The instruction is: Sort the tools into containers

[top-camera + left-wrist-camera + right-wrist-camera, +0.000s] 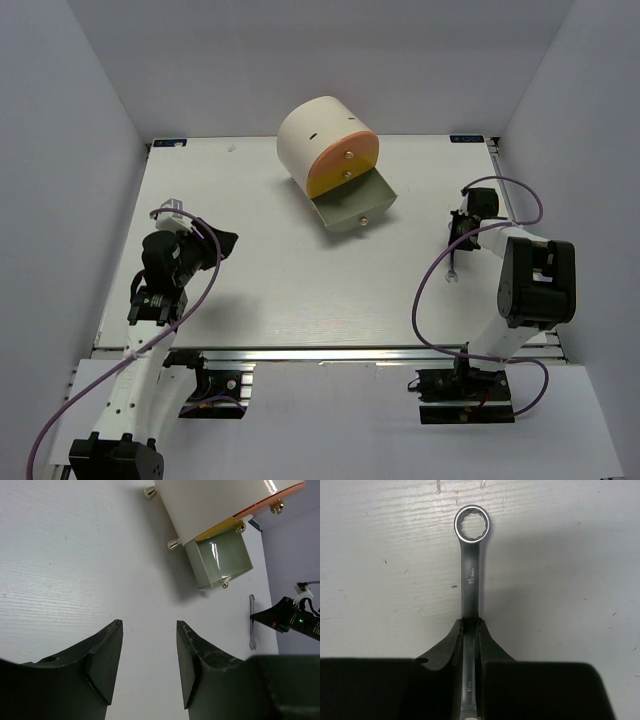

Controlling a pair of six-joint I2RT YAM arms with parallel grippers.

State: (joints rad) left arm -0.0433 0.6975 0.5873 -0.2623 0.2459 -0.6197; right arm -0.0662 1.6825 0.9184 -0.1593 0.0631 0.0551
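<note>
My right gripper (470, 624) is clamping the silver metal spanner (470, 580) by its shank near the right edge of the white table (300, 290), my left gripper (149, 625) hanging open.

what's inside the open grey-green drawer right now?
Only its bare, glossy floor shows in the grey-green drawer, from both the top and left wrist views. Its rear end sits under the yellow drawer inside the cream cabinet, so that part is hidden.
</note>
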